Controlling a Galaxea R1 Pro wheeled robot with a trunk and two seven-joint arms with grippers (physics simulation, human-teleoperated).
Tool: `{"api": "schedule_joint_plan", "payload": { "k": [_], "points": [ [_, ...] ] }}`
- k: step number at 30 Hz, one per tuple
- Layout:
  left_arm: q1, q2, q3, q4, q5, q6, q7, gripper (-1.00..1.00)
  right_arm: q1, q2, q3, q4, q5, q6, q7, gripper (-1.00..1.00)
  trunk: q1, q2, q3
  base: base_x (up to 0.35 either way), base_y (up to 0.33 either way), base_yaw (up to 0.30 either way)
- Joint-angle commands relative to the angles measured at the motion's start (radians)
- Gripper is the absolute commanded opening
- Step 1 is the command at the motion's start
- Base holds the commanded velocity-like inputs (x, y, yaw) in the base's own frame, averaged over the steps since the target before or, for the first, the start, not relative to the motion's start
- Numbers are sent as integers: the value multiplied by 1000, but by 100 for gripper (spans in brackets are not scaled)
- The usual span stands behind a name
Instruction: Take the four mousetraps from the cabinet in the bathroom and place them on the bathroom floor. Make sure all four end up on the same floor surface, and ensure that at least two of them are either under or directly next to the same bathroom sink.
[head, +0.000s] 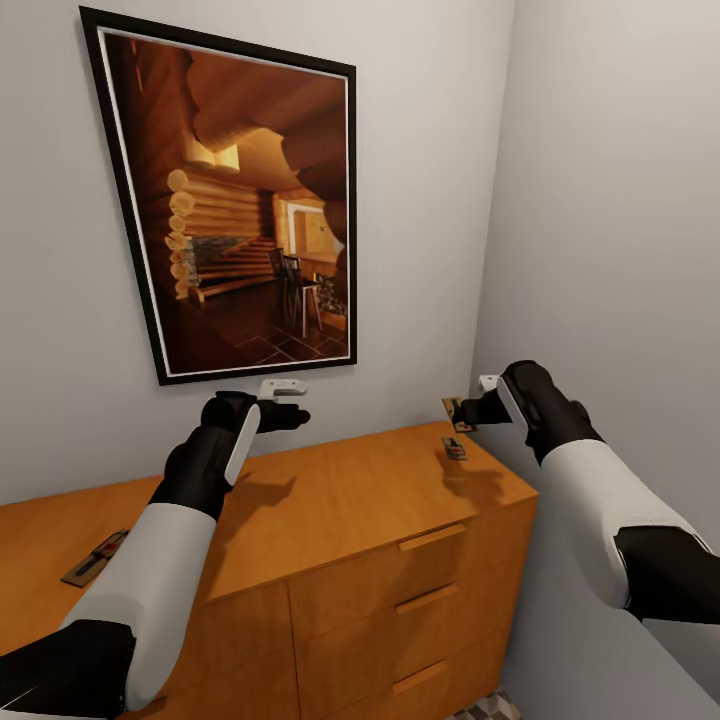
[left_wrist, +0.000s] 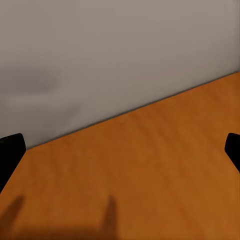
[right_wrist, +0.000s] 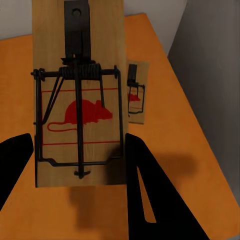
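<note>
Held mousetrap (right_wrist: 79, 100) clamped in right gripper (head: 468, 411), lifted above cabinet (head: 330, 500) top near right back corner. Second mousetrap (head: 454, 448) flat on top just below, close to right edge; third mousetrap (head: 95, 558) near left. Left gripper (head: 290, 418) fingers apart, empty, hovering over bare middle. Side wall tight on right; framed picture (head: 235, 195) behind.

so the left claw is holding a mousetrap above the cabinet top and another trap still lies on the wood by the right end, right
Not quite: it is the right claw, not the left, that holds the mousetrap, as the right wrist view shows. The left claw hangs empty and open above the cabinet. The rest stands: another trap lies on the wood near the right end.
</note>
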Motion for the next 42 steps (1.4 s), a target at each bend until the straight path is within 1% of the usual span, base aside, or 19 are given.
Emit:
{"api": "schedule_joint_plan", "payload": {
  "k": [1, 6, 12, 22, 24, 26, 28, 29, 31, 34, 38, 42],
  "points": [
    [-1, 0, 0, -1, 4, 4, 1, 100, -1, 0, 5, -1, 8, 3, 7, -100, 0, -1, -1, 0, 0, 0],
    [-1, -1, 0, -1, 4, 4, 1, 100, -1, 2, 5, -10, 7, 3, 6, -100, 0, -1, -1, 0, 0, 0],
    [-1, -1, 0, -2, 4, 4, 1, 100, -1, 2, 4, -51, 7, 3, 7, -100, 0, -1, -1, 0, 0, 0],
    [-1, 0, 0, -2, 4, 4, 1, 100, 0, -3, 3, -62, 7, 3, 9, -100, 0, -1, -1, 0, 0, 0],
    [0, -11, -11, 9, -7, 16, 12, 100, -1, -14, 4, -51, -3, 3, 17, -100, 0, -1, -1, 0, 0, 0],
    [1, -22, -23, 20, -16, 27, 16, 100, 0, -26, 3, -40, -1, 3, 15, -100, 0, -1, -1, 0, 0, 0],
    [1, -25, -34, 31, -26, 38, 16, 100, 0, -37, 3, -29, -1, 3, 15, -100, 0, -1, -1, 0, 0, 0],
    [2, -20, -31, 37, -31, 44, 12, 100, 0, -43, 3, -23, 2, 3, 12, -100, 0, -1, -1, 0, 0, 0],
    [4, -8, -20, 48, -22, 52, 4, 100, 0, -54, 2, -12, 9, 3, 8, -100, 0, -1, -1, 0, 0, 0],
    [6, -1, -3, 60, -7, 62, -2, 100, 1, -51, 4, -7, 18, 3, 6, -100, 0, -1, -1, 0, 0, 0],
    [7, 3, 16, 63, 13, 82, -5, 100, 1, -61, 4, -10, 23, 3, 6, -100, 0, -1, -1, 0, 0, 0],
    [7, 4, 19, 64, 16, 87, -6, 100, 1, -67, 4, -13, 24, 3, 7, -100, 0, -1, -1, 0, 0, 0]
  ]
}}
